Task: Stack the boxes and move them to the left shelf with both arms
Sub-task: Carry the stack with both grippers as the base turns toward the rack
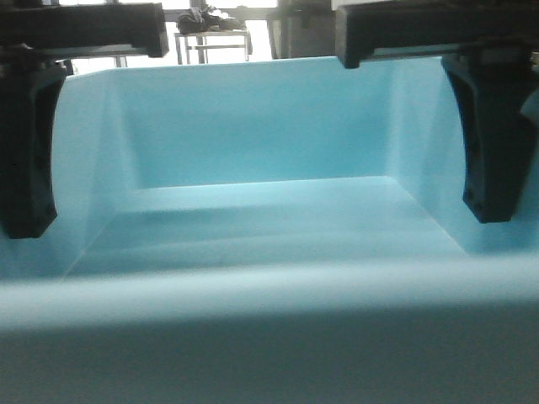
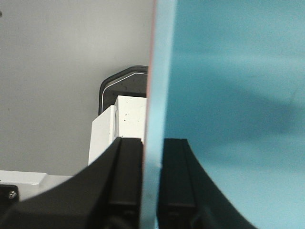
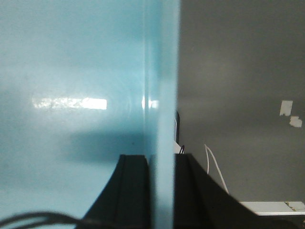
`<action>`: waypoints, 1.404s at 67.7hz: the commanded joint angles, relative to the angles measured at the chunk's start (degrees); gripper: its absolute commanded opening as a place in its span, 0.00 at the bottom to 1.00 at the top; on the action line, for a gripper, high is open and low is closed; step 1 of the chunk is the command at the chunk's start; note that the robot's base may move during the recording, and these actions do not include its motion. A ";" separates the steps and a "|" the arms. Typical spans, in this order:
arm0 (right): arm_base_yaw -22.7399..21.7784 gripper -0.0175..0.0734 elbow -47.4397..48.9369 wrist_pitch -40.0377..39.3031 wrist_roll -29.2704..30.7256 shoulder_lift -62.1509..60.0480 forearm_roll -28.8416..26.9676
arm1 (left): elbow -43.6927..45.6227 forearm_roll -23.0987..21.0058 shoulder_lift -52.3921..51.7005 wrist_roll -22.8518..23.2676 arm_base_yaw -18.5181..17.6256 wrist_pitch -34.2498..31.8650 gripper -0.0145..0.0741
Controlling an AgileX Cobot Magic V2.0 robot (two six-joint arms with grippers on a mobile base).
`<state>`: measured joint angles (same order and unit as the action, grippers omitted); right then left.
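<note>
Holding, both arms.

1. Light blue tub [image 1: 269, 126]. It fills the front view, with floor, far wall and both side walls visible. The near rim is a blurred band across 6 o'clock. I carry it between my two grippers.

2. My left gripper [image 2: 151, 143]. It is clamped on the tub's left side wall, one finger on the inner face and one on the outer, with the wall pinched between them. In the front view its inner finger [image 1: 29, 143] hangs at 9 o'clock.

3. My right gripper [image 3: 161, 160]. It has the same grip on the right side wall, with the fingers tight against both faces. Its inner finger [image 1: 497, 135] hangs at 3 o'clock in the front view.

4. Salmon pink edge [image 2: 150, 71]. This thin line lies flush along the outer face of the blue wall in my left wrist view. I cannot tell more of it.

5. Surroundings. A table [image 1: 212, 38] stands at 12 o'clock behind the tub. A white block [image 2: 121, 119] sits at 9 o'clock beside my left fingers. A white cable [image 3: 215, 167] shows at 4 o'clock by my right.
</note>
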<state>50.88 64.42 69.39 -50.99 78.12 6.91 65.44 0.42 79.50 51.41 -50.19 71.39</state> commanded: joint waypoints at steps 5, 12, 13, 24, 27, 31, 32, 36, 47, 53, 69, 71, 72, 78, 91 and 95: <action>0.12 0.25 1.95 3.04 -0.12 -1.93 0.64 | 2.01 1.07 -2.10 0.20 -0.69 5.40 0.16; 0.12 0.25 1.95 3.16 -0.12 -1.93 0.64 | 2.01 2.15 -2.10 0.20 -0.69 4.98 0.16; 0.12 0.25 1.95 3.16 -0.12 -1.93 0.64 | 2.01 2.34 -2.10 0.20 -0.69 4.98 0.16; 0.12 0.25 1.95 3.10 -0.12 -1.93 0.64 | 2.01 4.63 -2.10 0.20 -0.69 4.98 0.16; 0.12 0.25 1.95 3.10 -0.12 -1.93 0.64 | 2.01 5.12 -2.10 0.20 -0.69 4.98 0.16; 0.12 0.25 1.95 3.10 -0.12 -1.93 0.64 | 2.01 5.28 -2.10 0.20 -0.69 4.98 0.16; 0.12 0.25 1.95 3.10 -0.12 -1.93 0.64 | 2.01 5.28 -2.10 0.20 -0.69 4.98 0.16; 0.12 0.25 1.95 3.04 -0.12 -1.93 0.64 | 2.01 5.28 -2.10 0.20 -0.69 4.98 0.16; 0.12 0.25 1.95 3.10 -0.12 -1.93 0.64 | 2.01 5.28 -2.10 0.20 -0.69 4.98 0.16; 0.12 0.25 1.95 3.10 -0.12 -1.93 0.64 | 2.01 5.17 -2.10 0.20 -0.69 4.98 0.16; 0.12 0.25 1.95 3.10 -0.12 -1.93 0.64 | 2.01 5.10 -2.10 0.20 -0.69 4.98 0.16; 0.12 0.25 1.95 3.10 -0.12 -1.93 0.83 | 2.01 5.10 -2.10 0.20 -0.69 4.98 0.16; 0.12 0.25 1.95 3.10 -0.12 -1.93 0.87 | 2.01 5.10 -2.10 0.20 -0.69 4.98 0.16; 0.12 0.25 1.95 3.04 -0.12 -1.93 0.89 | 2.01 5.33 -2.10 0.20 -0.69 4.98 0.16; 0.12 0.25 1.95 3.11 -0.12 -1.93 0.89 | 2.01 5.33 -2.10 0.20 -0.69 4.98 0.16; 0.12 0.25 1.95 3.11 -0.12 -1.93 0.89 | 2.01 5.47 -2.10 0.20 -0.69 4.98 0.16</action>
<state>50.88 64.42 69.28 -51.51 78.12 6.23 65.44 3.82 79.50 50.94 -50.47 70.24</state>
